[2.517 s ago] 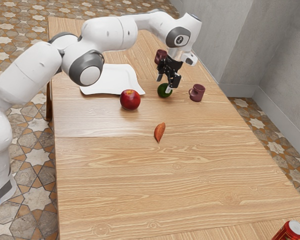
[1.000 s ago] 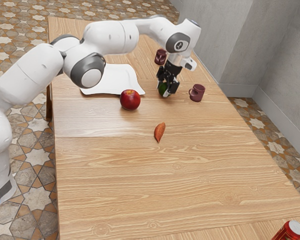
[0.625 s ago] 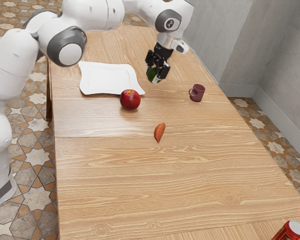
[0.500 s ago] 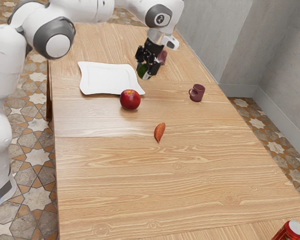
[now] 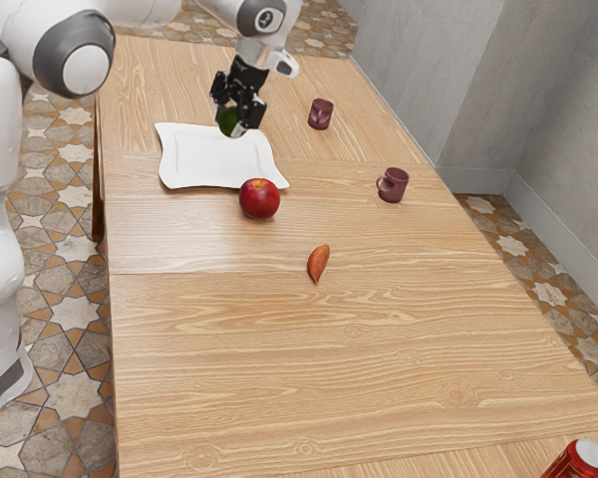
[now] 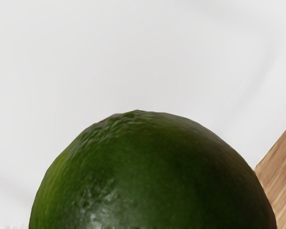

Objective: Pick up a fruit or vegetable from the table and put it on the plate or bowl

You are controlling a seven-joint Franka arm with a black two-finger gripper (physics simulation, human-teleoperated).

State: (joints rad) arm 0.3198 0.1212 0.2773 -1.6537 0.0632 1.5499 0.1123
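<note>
A dark green lime [image 5: 228, 120] hangs in the air, and my black gripper [image 5: 233, 118] is shut on it. It is held just above the far right part of the white square plate [image 5: 199, 159]. In the wrist view the lime [image 6: 152, 176] bulges large under my hand, with the white plate [image 6: 133, 52] spread beneath it. A red apple [image 5: 260, 198] rests on the table just off the plate's near right corner. An orange-brown sweet potato [image 5: 318, 263] lies further toward the table's middle.
Two maroon mugs stand on the table: one [image 5: 321, 114] at the back, to the exterior view's right of the plate, another [image 5: 392, 184] close to the right edge. A red can [image 5: 576, 460] is at the near right corner. A grey wall runs along the right.
My gripper closed on the lime, lifted it off the table and carried it toward the exterior view's left, from beside the mugs to above the plate. Apple and sweet potato stayed put.
</note>
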